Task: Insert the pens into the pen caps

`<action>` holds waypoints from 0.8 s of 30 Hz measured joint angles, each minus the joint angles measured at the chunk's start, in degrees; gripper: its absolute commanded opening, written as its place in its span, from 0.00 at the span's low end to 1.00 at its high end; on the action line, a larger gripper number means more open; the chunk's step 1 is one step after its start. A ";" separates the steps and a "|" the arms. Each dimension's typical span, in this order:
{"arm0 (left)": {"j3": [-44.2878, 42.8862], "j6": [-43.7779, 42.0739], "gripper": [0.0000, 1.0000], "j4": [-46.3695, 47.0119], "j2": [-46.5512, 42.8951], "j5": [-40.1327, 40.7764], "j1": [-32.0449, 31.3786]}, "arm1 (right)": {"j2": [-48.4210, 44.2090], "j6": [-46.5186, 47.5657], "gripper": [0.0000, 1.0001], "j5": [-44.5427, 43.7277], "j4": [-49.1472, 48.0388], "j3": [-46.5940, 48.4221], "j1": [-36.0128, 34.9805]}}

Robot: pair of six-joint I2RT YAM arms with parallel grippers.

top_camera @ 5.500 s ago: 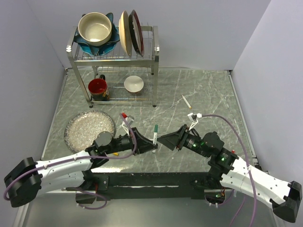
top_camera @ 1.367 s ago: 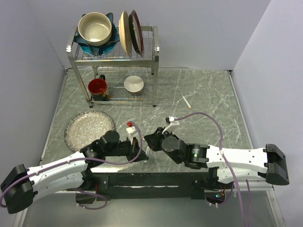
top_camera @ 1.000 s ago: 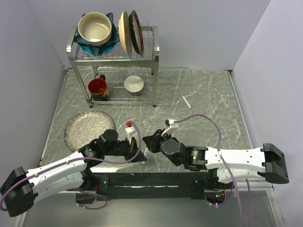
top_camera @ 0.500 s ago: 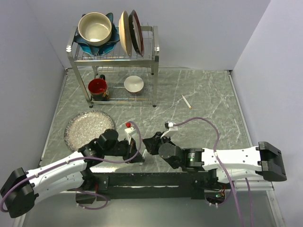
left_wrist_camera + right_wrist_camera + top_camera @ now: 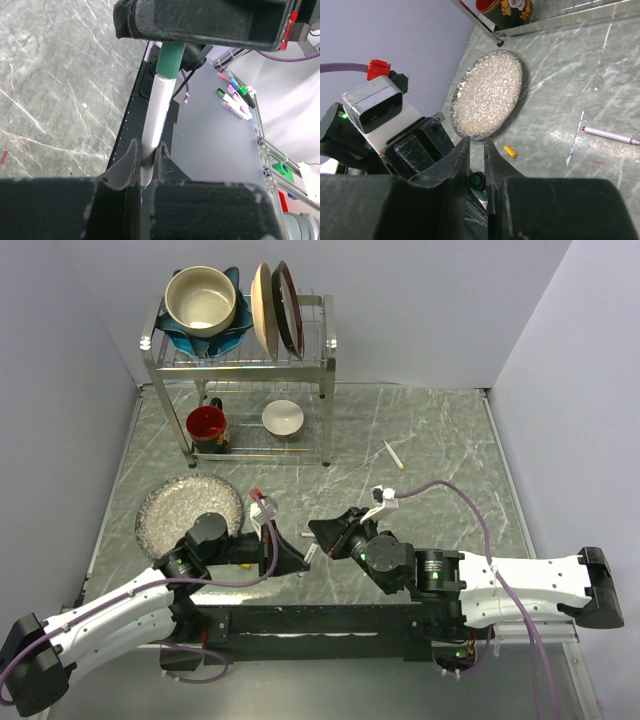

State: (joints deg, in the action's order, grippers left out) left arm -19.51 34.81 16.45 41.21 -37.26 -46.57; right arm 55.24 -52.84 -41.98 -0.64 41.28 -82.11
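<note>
My left gripper is shut on the lower end of a white-barrelled pen. The pen's far end wears the green pen cap, which sits between the fingers of my right gripper. In the right wrist view the green cap shows end-on, pinched between those fingers. From above, the two grippers face each other near the table's front edge, with the pen between them. A yellow-orange cap and a second pen lie on the table. A third pen lies at mid-right.
A speckled plate lies at the left, close to my left arm. A metal dish rack at the back holds bowls, plates and a red mug. Grey walls close in both sides.
Both arms have drawn a little apart: the left wrist went back to the left, the right wrist to the right. The pen's barrel now shows between the two grippers.
</note>
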 measured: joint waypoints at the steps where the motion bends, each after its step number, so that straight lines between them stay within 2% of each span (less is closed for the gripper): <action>1: 0.00 0.11 0.01 0.00 0.02 0.00 0.02 | 0.28 0.24 0.08 0.13 -0.46 0.00 0.00; 7: 0.00 0.24 0.01 -2.49 1.86 -0.07 0.02 | 4.63 1.05 0.01 0.70 -2.54 0.15 0.00; 11: 0.00 -0.96 0.01 -6.91 1.84 2.29 0.02 | 7.10 -0.20 0.00 0.72 -1.92 0.15 0.00; 20: -0.22 -4.24 0.01 -18.05 2.93 9.14 0.02 | 15.74 -3.39 0.01 -0.35 7.80 4.92 0.00; 21: -0.22 -4.44 0.01 -18.58 3.08 9.75 0.02 | 16.20 -3.78 0.04 -0.31 8.48 5.11 0.00; 22: -0.22 -4.70 0.01 -18.58 3.30 9.77 0.02 | 16.31 -4.00 0.14 -0.31 9.03 5.20 0.00; 24: -0.22 -4.83 0.01 -18.21 3.41 9.64 0.02 | 15.91 -4.17 0.25 -0.26 9.31 5.22 0.00</action>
State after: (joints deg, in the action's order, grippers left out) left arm -19.73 29.98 -1.76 44.62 -27.62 -46.54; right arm 71.16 -57.01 -42.24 8.67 46.50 -82.11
